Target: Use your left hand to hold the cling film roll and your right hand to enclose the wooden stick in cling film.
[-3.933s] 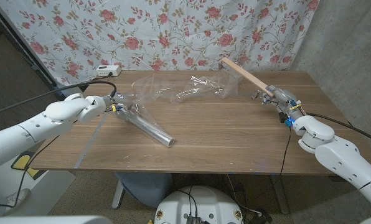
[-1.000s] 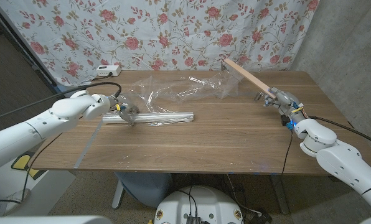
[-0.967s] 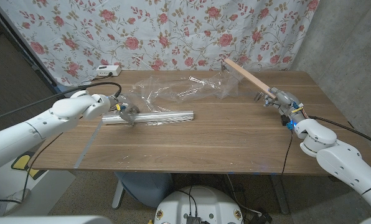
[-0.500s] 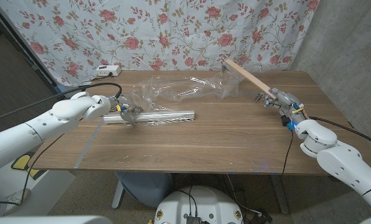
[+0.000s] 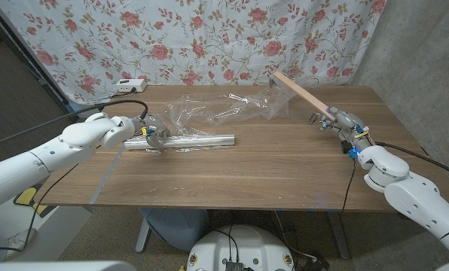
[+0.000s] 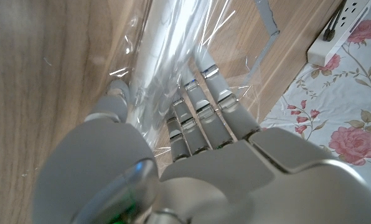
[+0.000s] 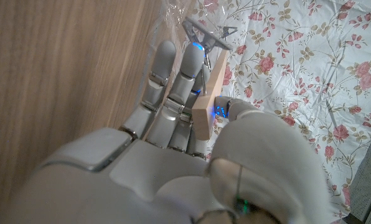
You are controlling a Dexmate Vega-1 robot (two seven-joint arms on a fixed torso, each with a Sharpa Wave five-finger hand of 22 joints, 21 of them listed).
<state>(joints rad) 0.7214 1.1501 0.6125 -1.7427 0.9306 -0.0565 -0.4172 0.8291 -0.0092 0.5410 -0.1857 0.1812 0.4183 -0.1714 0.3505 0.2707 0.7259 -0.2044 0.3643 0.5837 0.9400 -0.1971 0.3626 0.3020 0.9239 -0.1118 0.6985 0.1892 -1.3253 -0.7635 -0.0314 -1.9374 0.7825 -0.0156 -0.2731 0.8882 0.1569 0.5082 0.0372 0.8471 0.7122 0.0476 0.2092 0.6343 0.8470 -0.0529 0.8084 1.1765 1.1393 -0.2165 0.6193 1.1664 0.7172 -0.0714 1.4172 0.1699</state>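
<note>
2 hands are at work: the left hand (image 5: 151, 135) grips the near end of the cling film roll (image 5: 190, 141), which lies across the table (image 5: 270, 165); the right hand (image 5: 339, 123) grasps the wooden stick (image 5: 301, 91), raised, its far end caught in the film (image 5: 209, 113). My advice: pin the roll firmly so it cannot slide; turn the stick slowly, keeping the sheet taut, or it bunches.
</note>
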